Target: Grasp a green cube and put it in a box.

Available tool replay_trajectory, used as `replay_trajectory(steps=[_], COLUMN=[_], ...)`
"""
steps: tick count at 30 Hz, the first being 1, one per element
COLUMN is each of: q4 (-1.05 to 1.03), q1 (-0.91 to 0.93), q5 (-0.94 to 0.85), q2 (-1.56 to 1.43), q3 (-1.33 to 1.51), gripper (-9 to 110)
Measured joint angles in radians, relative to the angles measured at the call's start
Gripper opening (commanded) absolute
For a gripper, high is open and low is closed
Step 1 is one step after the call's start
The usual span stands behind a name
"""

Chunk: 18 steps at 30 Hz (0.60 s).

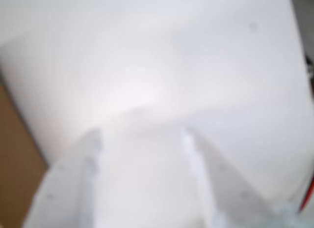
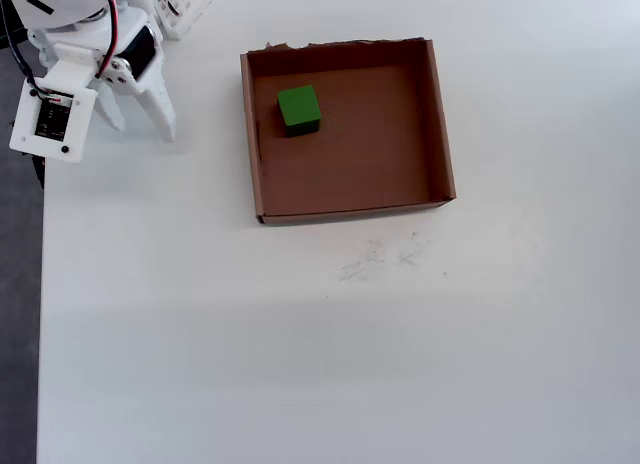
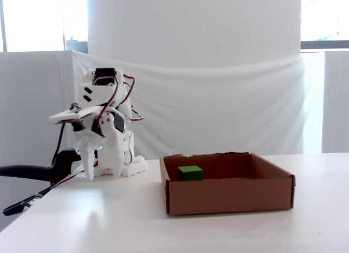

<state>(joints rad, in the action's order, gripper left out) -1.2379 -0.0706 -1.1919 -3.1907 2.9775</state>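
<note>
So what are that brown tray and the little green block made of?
The box looks like plain matte brown cardboard: thin folded walls and a ragged torn top edge. The green cube is solid, evenly coloured and unmarked; painted wood, foam or plastic all fit, and the pictures don't settle which.

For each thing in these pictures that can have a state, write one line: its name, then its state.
green cube: resting flat inside the box, near one corner, held by nothing.
box: open-topped, upright on the table, one wall's edge ragged.
hand: empty, fingers apart, off to the box's left in the overhead view, pointing down at the table.
table: white, faint scuff marks near the box.
</note>
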Motion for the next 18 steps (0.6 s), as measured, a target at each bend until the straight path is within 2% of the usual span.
replay_trajectory(steps=[18], q4=[0.0], q1=[0.0], q5=[0.008], q2=[0.0], q3=[0.0], gripper=[23])
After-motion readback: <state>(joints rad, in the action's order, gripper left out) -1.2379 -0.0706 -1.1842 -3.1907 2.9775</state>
